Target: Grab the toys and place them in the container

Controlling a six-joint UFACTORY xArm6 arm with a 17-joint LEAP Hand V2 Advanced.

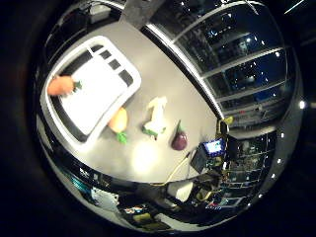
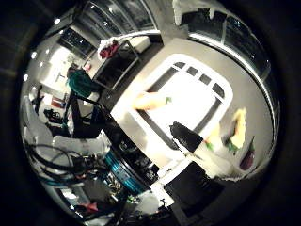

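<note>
A white tray (image 1: 129, 89) lies on the grey table (image 1: 163, 74) with 1 orange carrot toy (image 1: 61, 85) inside. Just beside it lie a yellow-orange vegetable toy (image 1: 118, 120), a white radish toy (image 1: 157, 117) and a purple eggplant toy (image 1: 179, 140). Only part of the hand (image 2: 197, 146) shows, and I cannot tell whether its fingers are spread or curled.

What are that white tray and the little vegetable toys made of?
The white tray looks like rigid moulded plastic: smooth, with slotted openings along one end. The carrot toy in it, and the white radish toy and eggplant toy beside it, look smooth, possibly hard plastic; uncertain.
</note>
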